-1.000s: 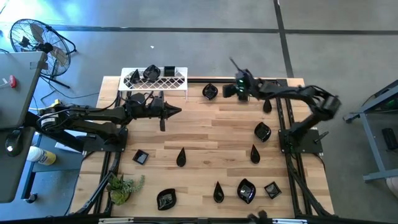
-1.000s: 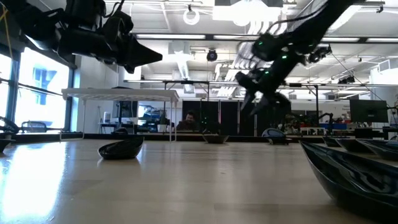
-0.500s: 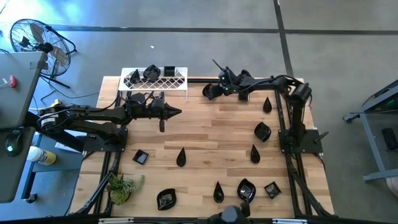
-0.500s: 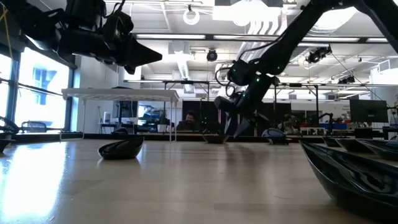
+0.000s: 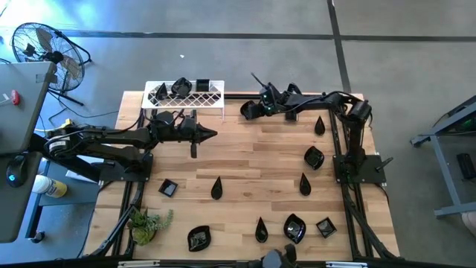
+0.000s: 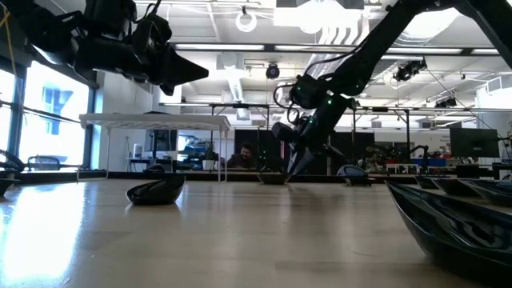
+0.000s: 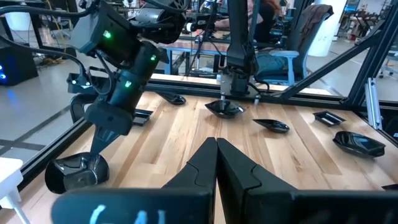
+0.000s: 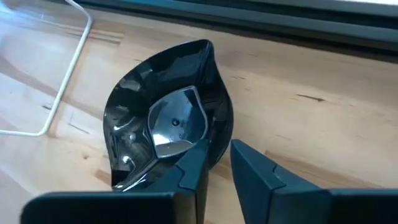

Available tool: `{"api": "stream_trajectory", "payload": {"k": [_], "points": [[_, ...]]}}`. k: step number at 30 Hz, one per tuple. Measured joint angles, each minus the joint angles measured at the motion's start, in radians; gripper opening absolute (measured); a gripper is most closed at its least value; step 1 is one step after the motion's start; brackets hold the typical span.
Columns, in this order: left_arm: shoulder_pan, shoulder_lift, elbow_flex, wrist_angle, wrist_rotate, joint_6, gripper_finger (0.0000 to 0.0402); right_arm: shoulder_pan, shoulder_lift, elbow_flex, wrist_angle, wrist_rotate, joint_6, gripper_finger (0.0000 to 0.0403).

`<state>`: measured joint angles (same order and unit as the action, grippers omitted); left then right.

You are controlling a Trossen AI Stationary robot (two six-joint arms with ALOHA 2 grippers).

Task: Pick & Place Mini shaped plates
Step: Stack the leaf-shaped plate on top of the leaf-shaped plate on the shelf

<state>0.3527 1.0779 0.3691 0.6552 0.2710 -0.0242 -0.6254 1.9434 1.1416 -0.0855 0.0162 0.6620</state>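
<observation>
The mini shaped plates are glossy black dishes scattered over the wooden table. A leaf-shaped plate (image 5: 248, 111) (image 8: 134, 118) (image 7: 76, 172) lies near the far edge, just right of the white wire rack (image 5: 210, 97). My right gripper (image 5: 253, 109) (image 8: 214, 152) (image 6: 293, 166) slants down onto it, part open around its rim. My left gripper (image 5: 213, 134) (image 7: 216, 155) hovers level in front of the rack, shut and holding nothing. Three plates (image 5: 181, 87) rest on top of the rack. My right gripper straddles the leaf-shaped plate's rim (image 8: 217, 134) on the side nearest the gripper, one finger (image 8: 189, 168) inside the bowl and the other (image 8: 255, 171) outside. The fingers slant down from the table's right. The plate still rests on the table.
Other black plates lie at the right (image 5: 314, 157) (image 5: 319, 125), in the middle (image 5: 216, 187) (image 5: 304, 184) and along the near edge (image 5: 199, 238) (image 5: 294, 228). A small green plant (image 5: 149, 223) sits at the near left corner. Bare wood lies in the table's middle.
My right gripper has swung toward the table's left along the far edge and sunk down onto the leaf-shaped plate. Its fingers have drawn together around the plate's rim. The plate has stayed where it was.
</observation>
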Motion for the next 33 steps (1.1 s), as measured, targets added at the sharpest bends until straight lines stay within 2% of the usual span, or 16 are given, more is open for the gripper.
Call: {"api": "stream_trajectory", "payload": {"k": [10, 16, 19, 26, 33], "points": [[0.0, 0.0, 0.0, -0.001, 0.003, -0.007, 0.0001, -0.003, -0.03, 0.0, -0.044, 0.023, 0.007, 0.01], [0.0, 0.0, 0.0, -0.002, 0.008, -0.007, 0.0001, -0.002, 0.015, 0.0, 0.035, 0.027, 0.039, 0.0118], [0.0, 0.0, 0.0, -0.002, 0.009, -0.007, 0.0001, -0.002, 0.019, 0.0, 0.091, -0.005, 0.038, 0.0112], [0.0, 0.0, 0.0, -0.002, 0.009, -0.007, 0.0001, 0.001, 0.037, 0.0, 0.068, -0.007, 0.056, 0.0072], [0.0, 0.0, 0.0, -0.009, 0.01, -0.007, 0.0001, 0.022, 0.069, 0.0, 0.111, -0.017, 0.065, 0.0066]]}}
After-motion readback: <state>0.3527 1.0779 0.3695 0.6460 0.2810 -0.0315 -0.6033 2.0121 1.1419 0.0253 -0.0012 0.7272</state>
